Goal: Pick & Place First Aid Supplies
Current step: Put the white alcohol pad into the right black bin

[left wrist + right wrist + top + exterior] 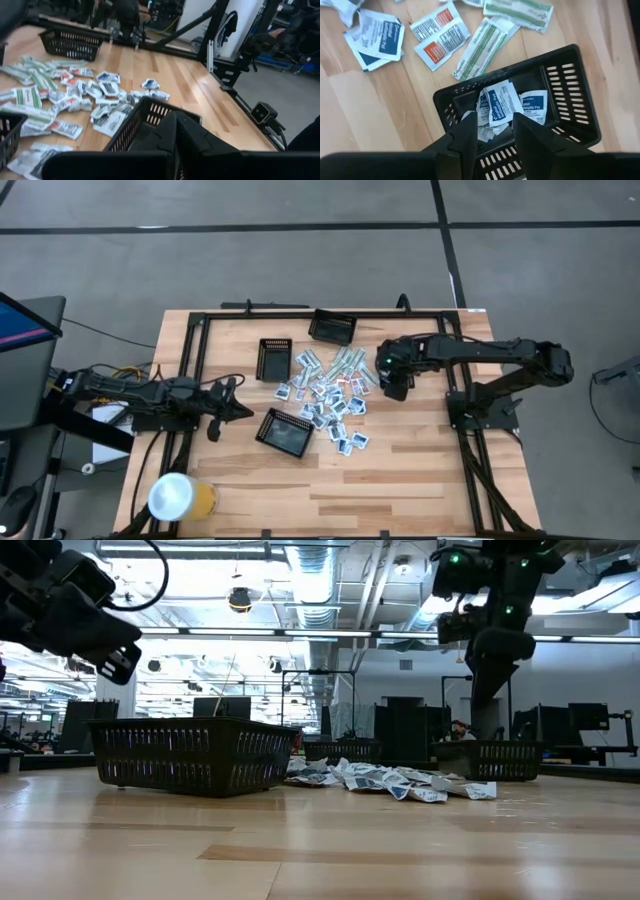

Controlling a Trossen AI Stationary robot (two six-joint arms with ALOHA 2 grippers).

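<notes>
R hand [490, 131], fingers apart, grips nothing, hovers over black tray [570, 90] holding blue-marked sachets [502, 102]; L hand [228, 402] state: shut

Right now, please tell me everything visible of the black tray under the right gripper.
The black tray is a rectangular basket, slotted plastic by its look, standing flat on the wooden table. Several white-and-blue packets lie inside. The open right gripper hovers above it; a green-white strip lies outside its rim.

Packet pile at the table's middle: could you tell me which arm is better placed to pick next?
Likely right: the right gripper hangs open beside the packet pile; the left gripper waits left of a black tray.
</notes>
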